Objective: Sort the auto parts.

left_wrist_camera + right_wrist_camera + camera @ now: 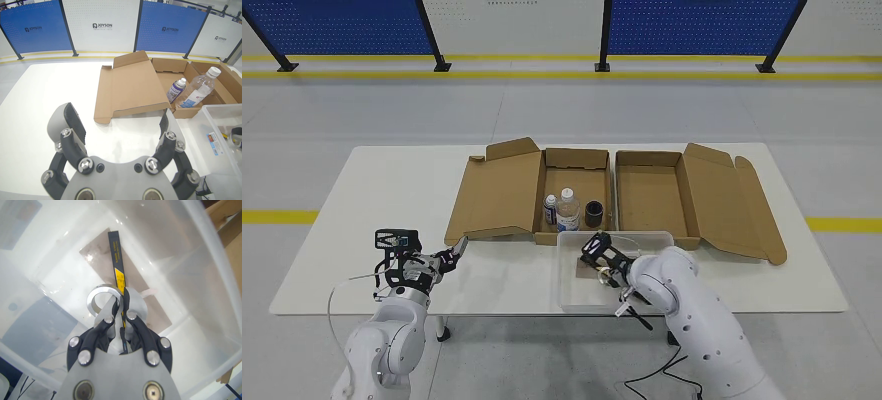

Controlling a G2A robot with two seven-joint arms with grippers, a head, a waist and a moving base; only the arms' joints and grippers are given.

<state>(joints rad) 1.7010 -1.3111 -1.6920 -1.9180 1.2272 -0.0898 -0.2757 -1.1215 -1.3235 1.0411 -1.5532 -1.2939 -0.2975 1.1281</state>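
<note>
My right gripper (pixel 122 296) is down inside the clear plastic bin (pixel 204 262), shut on the wall of a silver metal ring (pixel 98 294), one finger inside the ring and one outside. A black and yellow strip (pixel 115 255) lies on the bin floor under the fingers. From above, this gripper (pixel 600 262) sits in the bin (pixel 567 285) near its left half. My left gripper (pixel 121 121) hangs open and empty above bare table, left of the bin; seen from above, the left gripper (pixel 452 258) is near the table's front.
An open cardboard box (pixel 576 160) behind the bin holds a spray can (pixel 551 209), a clear bottle (pixel 568 209) and a black cylinder (pixel 594 213). A second open box (pixel 647 195) lies to its right. Box flaps spread outward on both sides.
</note>
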